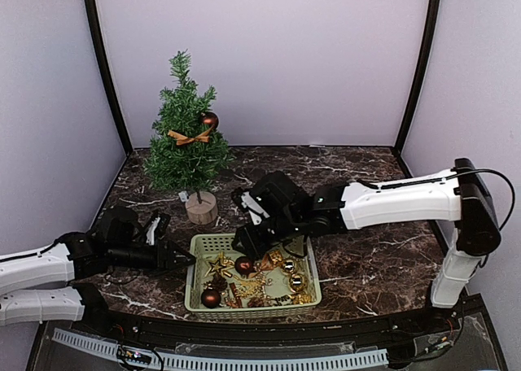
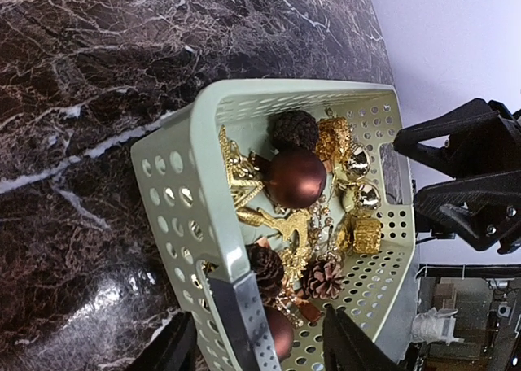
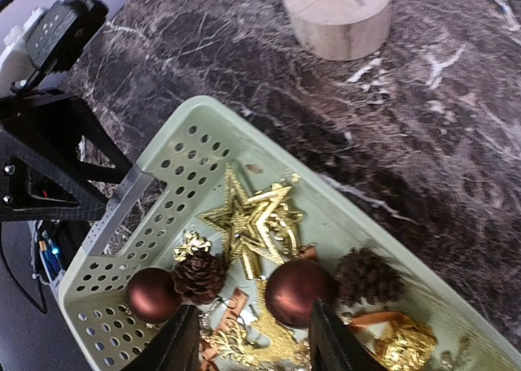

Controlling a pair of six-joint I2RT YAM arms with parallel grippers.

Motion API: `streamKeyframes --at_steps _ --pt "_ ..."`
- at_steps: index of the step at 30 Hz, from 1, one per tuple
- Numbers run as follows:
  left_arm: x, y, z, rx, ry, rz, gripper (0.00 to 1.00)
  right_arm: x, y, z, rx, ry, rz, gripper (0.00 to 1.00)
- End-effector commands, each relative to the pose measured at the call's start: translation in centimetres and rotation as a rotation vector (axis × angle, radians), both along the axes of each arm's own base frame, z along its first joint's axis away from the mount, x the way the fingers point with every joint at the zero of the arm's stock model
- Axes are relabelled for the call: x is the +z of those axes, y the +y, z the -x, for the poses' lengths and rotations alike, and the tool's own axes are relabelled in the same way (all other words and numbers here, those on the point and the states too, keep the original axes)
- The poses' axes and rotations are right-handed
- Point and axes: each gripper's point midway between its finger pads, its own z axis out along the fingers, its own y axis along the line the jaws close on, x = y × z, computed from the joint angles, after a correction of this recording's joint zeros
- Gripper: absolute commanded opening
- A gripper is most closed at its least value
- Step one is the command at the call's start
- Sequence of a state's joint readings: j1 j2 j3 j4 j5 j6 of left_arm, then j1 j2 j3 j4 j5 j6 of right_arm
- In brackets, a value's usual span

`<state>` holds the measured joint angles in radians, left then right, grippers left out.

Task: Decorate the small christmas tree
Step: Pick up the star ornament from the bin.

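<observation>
Behind the basket (image 1: 244, 311), off its far-left corner: small christmas tree (image 1: 183, 161), upright on its wooden stump (image 1: 201, 207), already carrying a hung bauble (image 1: 209, 120) and a gold bow (image 1: 189, 137).

At the basket's left wall: left gripper (image 2: 256, 348), jaws apart either side of the wall, not clamped.

Over the basket's middle: right gripper (image 3: 254, 342), open, with no bauble between its fingers.

Step in hand, by judgement: picking the next ornament. The next move calls for moving left toward the gold star, leaving the round, slippery bauble in the basket.
</observation>
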<state>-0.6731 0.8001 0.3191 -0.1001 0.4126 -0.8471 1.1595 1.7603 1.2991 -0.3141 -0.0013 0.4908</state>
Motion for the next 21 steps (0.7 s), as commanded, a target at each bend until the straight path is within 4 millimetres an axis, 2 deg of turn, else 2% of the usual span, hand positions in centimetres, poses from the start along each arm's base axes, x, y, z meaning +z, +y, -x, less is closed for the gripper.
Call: streamKeyframes --at_steps 1,3,8,12,15,21 --pt "0.0 -0.8 -0.1 -0.021 -0.021 0.026 0.54 0.5 4.6 1.4 0.099 0.033 -0.085 0.43" --pt "-0.4 -0.7 0.0 -0.030 -0.019 0.004 0.54 -0.2 5.7 1.5 0.115 0.045 -0.080 0.41" --pt "-0.9 -1.3 0.1 -0.065 -0.018 0.003 0.53 -3.6 7.1 1.3 0.127 0.084 -0.002 0.41" --pt "-1.0 -1.5 0.0 -0.076 -0.032 -0.002 0.43 -5.1 7.6 0.5 0.099 0.078 0.053 0.41" --pt "-1.2 -1.7 0.0 -0.087 -0.027 -0.006 0.31 -6.2 7.6 -0.5 0.059 0.055 0.111 0.41" --pt "-1.2 -2.2 0.0 -0.111 -0.039 -0.001 0.20 -8.4 6.3 -1.9 -0.024 0.034 0.230 0.42"
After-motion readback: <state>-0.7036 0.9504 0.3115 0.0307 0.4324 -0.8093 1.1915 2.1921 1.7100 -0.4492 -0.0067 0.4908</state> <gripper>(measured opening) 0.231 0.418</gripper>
